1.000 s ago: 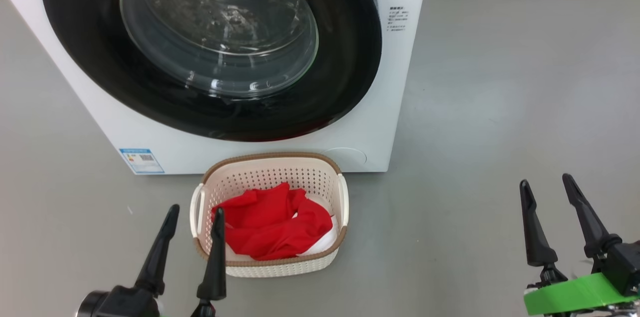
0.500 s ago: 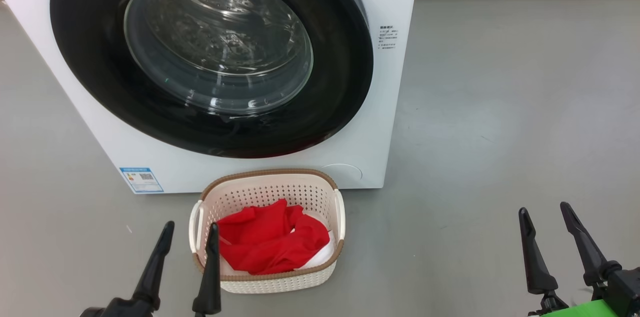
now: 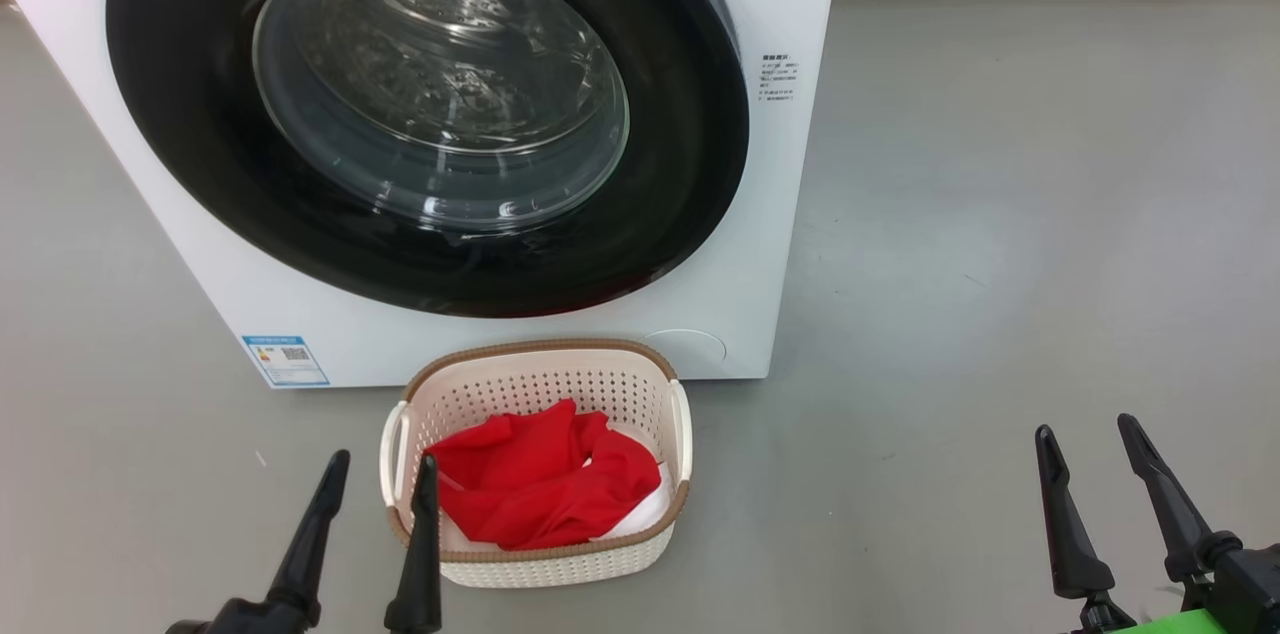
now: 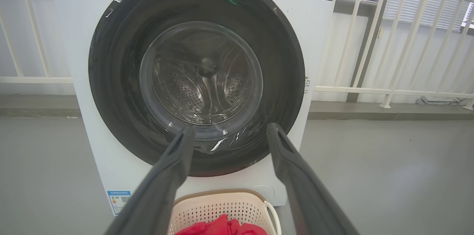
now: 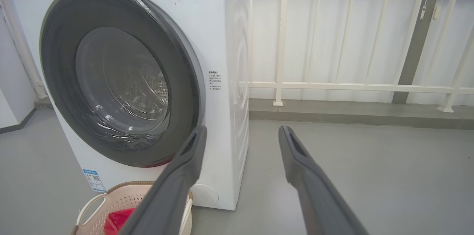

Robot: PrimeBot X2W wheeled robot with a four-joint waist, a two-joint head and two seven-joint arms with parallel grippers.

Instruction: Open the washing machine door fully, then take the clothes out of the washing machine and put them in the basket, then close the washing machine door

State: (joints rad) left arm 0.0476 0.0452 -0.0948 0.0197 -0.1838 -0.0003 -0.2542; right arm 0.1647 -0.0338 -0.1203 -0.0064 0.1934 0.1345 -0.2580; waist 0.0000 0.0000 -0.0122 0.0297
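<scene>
Door status: the washing machine door (image 3: pixel 430 114) sits flush against the front of the washing machine (image 3: pixel 790 214) and is judged shut. Latch engagement cannot be confirmed.

The clothes (image 3: pixel 540 484), red over white, lie inside the basket (image 3: pixel 540 349). The basket stands on the floor (image 3: pixel 1000 214) just before the machine's lower front edge, below the door.

The left gripper (image 3: pixel 384 459) is released and empty, just beside the basket's left handle. The right gripper (image 3: pixel 1086 424) is released and empty, well apart to the right over bare floor.

The door lies ahead of and above both grippers. The left wrist view looks squarely at its glass centre, and the right wrist view meets it obliquely from off its right edge. If a final seating press is required, the left arm is the nearer choice.
</scene>
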